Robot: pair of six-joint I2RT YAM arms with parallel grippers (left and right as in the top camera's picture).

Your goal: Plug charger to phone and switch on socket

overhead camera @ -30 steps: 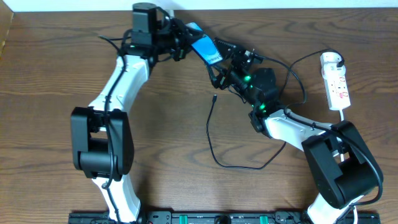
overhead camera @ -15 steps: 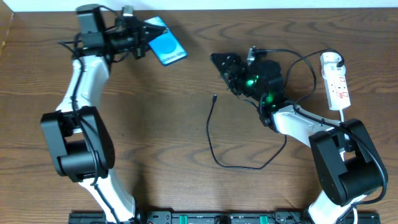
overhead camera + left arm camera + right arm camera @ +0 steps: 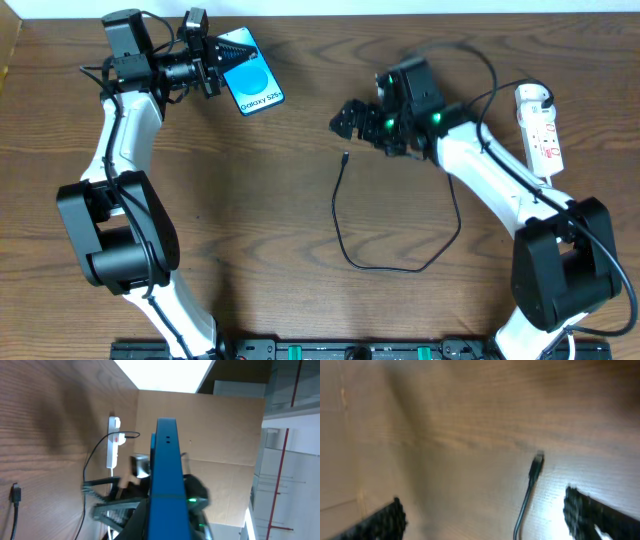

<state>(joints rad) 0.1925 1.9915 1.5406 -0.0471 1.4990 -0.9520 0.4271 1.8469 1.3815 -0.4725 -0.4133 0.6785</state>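
Observation:
My left gripper [image 3: 222, 63] is shut on the phone [image 3: 253, 84] and holds it above the table's far left, with its cyan "Galaxy S25+" screen facing up. In the left wrist view the phone [image 3: 166, 465] stands edge-on between my jaws. The charger's black cable [image 3: 338, 215] loops on the table and its connector tip [image 3: 345, 157] lies free. Its other end runs to the top of the white socket strip [image 3: 541, 135]. My right gripper [image 3: 351, 121] is open and empty, just above the tip. In the right wrist view the tip [image 3: 537, 462] lies between its wide-apart fingers [image 3: 587, 512].
A cardboard wall [image 3: 220, 430] stands beyond the table's right side. The socket strip [image 3: 113, 442] and the connector tip [image 3: 16, 493] also show in the left wrist view. The table's far edge [image 3: 400, 13] runs close behind my left gripper.
My left arm carried the phone from the centre to the far left and turned its screen up. My right gripper swung over the connector tip.

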